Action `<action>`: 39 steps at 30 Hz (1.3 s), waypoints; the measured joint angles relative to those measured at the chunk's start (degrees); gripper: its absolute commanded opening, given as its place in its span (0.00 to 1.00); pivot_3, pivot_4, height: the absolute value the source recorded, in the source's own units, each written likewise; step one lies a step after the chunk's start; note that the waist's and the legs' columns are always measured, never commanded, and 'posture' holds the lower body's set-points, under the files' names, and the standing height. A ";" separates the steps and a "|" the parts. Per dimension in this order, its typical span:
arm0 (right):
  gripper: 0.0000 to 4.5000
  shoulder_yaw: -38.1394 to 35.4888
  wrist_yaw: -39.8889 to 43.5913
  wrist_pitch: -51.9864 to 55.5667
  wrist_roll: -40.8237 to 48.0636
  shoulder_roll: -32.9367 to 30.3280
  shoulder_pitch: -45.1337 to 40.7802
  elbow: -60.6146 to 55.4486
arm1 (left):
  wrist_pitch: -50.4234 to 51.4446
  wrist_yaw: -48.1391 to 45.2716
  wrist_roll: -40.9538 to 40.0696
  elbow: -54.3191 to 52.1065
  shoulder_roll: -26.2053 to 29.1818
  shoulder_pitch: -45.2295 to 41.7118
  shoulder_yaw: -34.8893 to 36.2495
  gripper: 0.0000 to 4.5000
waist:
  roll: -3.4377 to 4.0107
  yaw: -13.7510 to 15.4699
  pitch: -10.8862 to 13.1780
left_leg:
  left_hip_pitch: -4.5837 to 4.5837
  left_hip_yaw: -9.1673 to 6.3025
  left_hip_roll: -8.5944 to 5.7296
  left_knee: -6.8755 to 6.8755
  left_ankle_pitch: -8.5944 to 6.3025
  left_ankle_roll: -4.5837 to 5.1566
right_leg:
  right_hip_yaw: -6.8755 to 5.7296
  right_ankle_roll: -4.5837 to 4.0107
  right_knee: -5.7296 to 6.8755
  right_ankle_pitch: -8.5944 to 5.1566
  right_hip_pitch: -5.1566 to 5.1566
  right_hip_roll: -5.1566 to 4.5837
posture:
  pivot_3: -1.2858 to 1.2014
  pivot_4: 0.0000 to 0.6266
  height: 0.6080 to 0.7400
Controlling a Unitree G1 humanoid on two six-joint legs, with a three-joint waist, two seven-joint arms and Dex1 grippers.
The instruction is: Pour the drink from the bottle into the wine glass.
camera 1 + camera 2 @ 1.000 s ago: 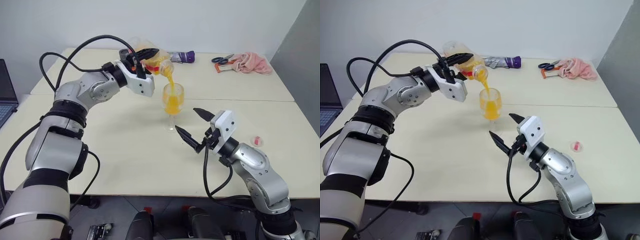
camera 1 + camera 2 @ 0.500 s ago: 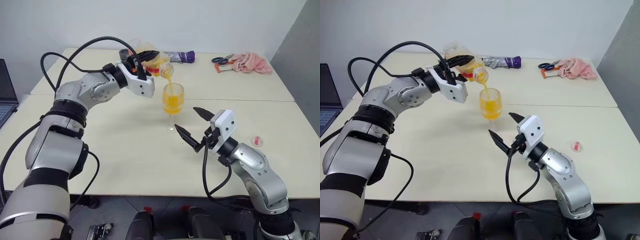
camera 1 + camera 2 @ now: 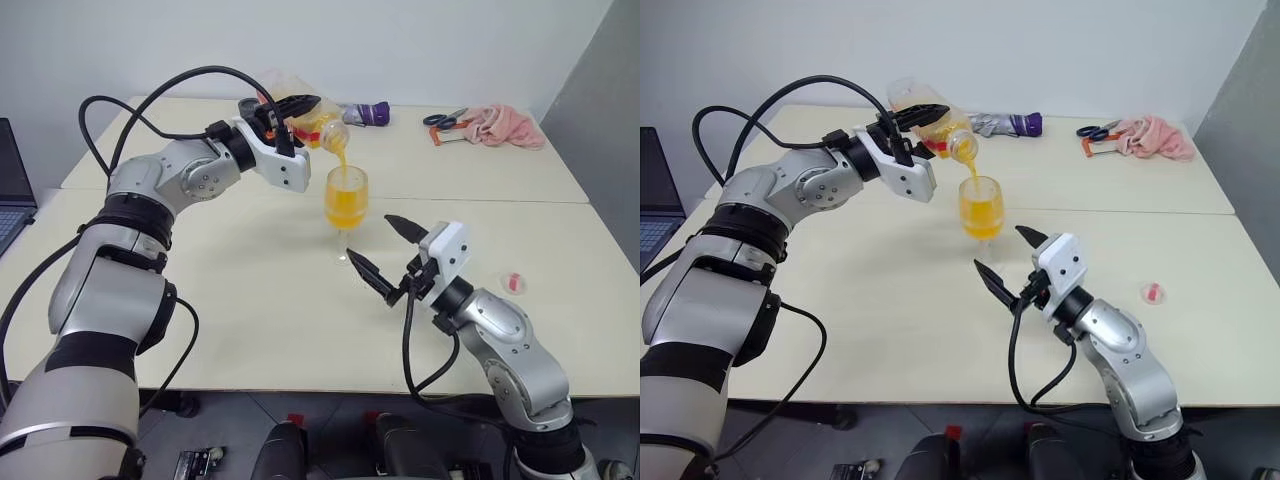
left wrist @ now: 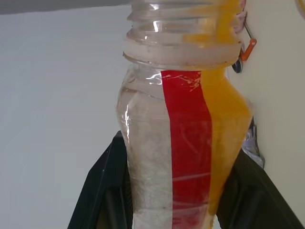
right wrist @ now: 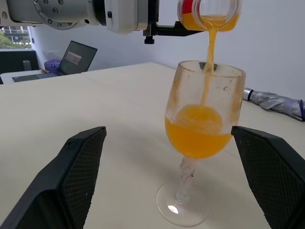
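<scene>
My left gripper (image 3: 298,118) is shut on the clear bottle (image 3: 312,120), which has a red stripe (image 4: 187,143) down its side. The bottle is tipped with its open mouth over the wine glass (image 3: 346,200). A thin stream of orange drink (image 5: 209,45) falls from the mouth into the bowl, which is nearly half full. The glass stands upright on the cream table (image 3: 250,300). My right gripper (image 3: 370,236) hovers open just in front of the glass, one finger on each side of the stem, touching nothing.
At the back of the table lie a folded purple umbrella (image 3: 365,113), scissors (image 3: 443,118) and a pink cloth (image 3: 505,125). A small red-and-white cap (image 3: 514,281) lies to the right of my right arm. A laptop (image 3: 10,185) sits at the far left.
The drink in the glass has risen while the stream keeps falling. Both arms have stayed where they were.
</scene>
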 measured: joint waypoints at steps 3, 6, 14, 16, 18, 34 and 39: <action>1.00 0.48 0.09 0.00 0.02 -0.14 0.25 0.09 | 0.02 0.24 0.22 0.03 0.09 -0.22 -0.58 0.38 | 0.00 0.00 0.00 | 0.00 -0.01 0.00 0.00 0.00 0.00 | 0.00 0.00 0.00 0.00 0.00 0.00 | 0.52 0.24 1.00; 1.00 0.82 0.32 0.00 0.04 -0.26 0.64 0.09 | 0.02 0.52 0.72 0.11 0.11 -0.45 -0.73 0.38 | 0.00 0.00 0.00 | 0.00 0.00 0.00 0.01 0.00 0.00 | 0.00 0.00 0.00 0.00 0.00 0.00 | 0.52 0.24 1.00; 1.00 0.83 0.48 0.00 0.09 -0.75 0.77 0.09 | 0.08 1.98 1.39 1.25 0.30 -1.73 -1.14 0.38 | 0.00 0.00 0.00 | 0.00 0.00 -0.01 0.01 0.00 0.00 | -0.01 0.00 0.00 0.00 0.00 0.00 | 0.52 0.24 1.00; 1.00 0.84 0.51 0.00 0.11 -0.76 0.78 0.09 | 0.08 2.40 1.85 1.34 0.29 -1.76 -1.24 0.38 | 0.00 0.00 0.00 | 0.00 0.00 -0.01 0.01 0.00 0.00 | -0.01 0.00 0.00 0.00 0.00 0.00 | 0.52 0.24 1.00; 1.00 0.85 0.64 0.00 0.13 -0.78 0.81 0.09 | 0.08 2.70 2.28 1.46 0.30 -1.84 -1.64 0.38 | 0.00 0.00 0.00 | 0.00 0.00 -0.01 0.01 0.00 0.00 | -0.01 0.00 0.01 0.00 0.00 0.00 | 0.52 0.24 1.00; 1.00 0.91 0.92 0.06 0.23 -0.78 0.97 0.09 | 0.06 3.93 3.31 1.98 0.29 -2.59 -2.31 0.38 | 0.00 0.00 0.00 | 0.00 0.00 -0.01 0.01 0.00 0.00 | -0.01 0.00 0.01 0.00 0.00 0.00 | 0.52 0.24 1.00; 1.00 0.91 0.93 0.13 0.27 -0.76 0.97 0.09 | 0.08 3.90 3.25 2.21 0.23 -2.59 -2.33 0.38 | 0.00 0.00 0.00 | 0.00 0.00 -0.01 0.02 0.00 0.00 | 0.00 0.00 0.02 0.00 0.00 0.00 | 0.52 0.24 1.00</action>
